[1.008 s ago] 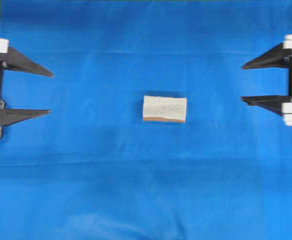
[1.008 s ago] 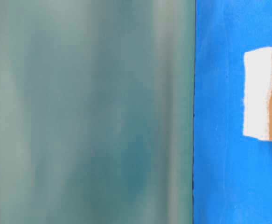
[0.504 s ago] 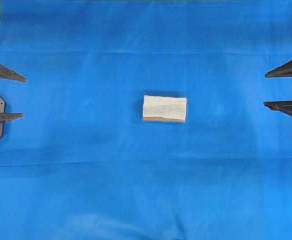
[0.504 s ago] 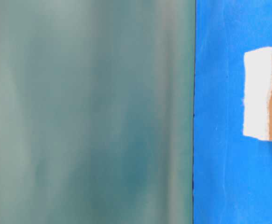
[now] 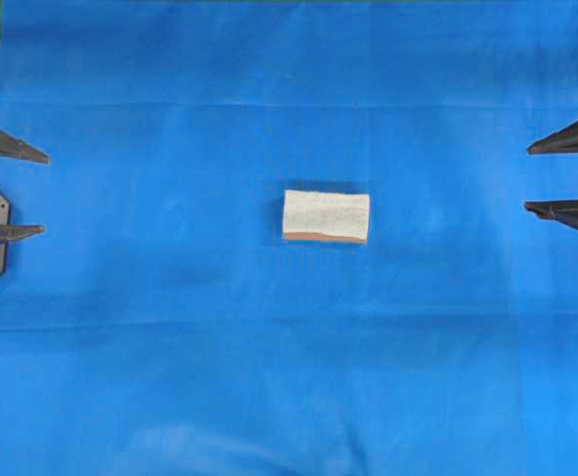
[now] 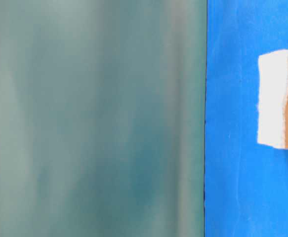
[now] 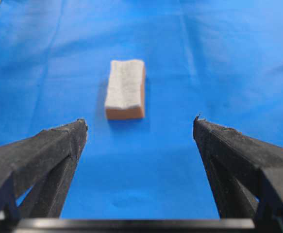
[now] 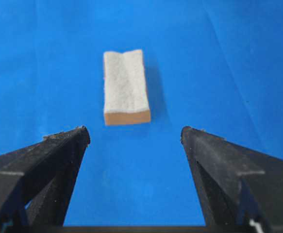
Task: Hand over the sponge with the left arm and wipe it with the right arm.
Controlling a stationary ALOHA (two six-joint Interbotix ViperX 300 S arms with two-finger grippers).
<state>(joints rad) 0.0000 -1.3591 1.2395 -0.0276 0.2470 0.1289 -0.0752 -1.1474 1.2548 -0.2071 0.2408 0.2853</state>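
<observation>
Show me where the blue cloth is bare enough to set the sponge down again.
The whitish-grey rectangular sponge lies alone mid-cloth. The blue cloth is bare on both sides of it, out to the open black left gripper and open black right gripper, and along the near and far strips. Nowhere is crowded.

Bright, even light; table-level view blurred

left claw (image 7: 140, 127), right claw (image 8: 135, 131), matte black tapered pointed fingers, rough-textured
</observation>
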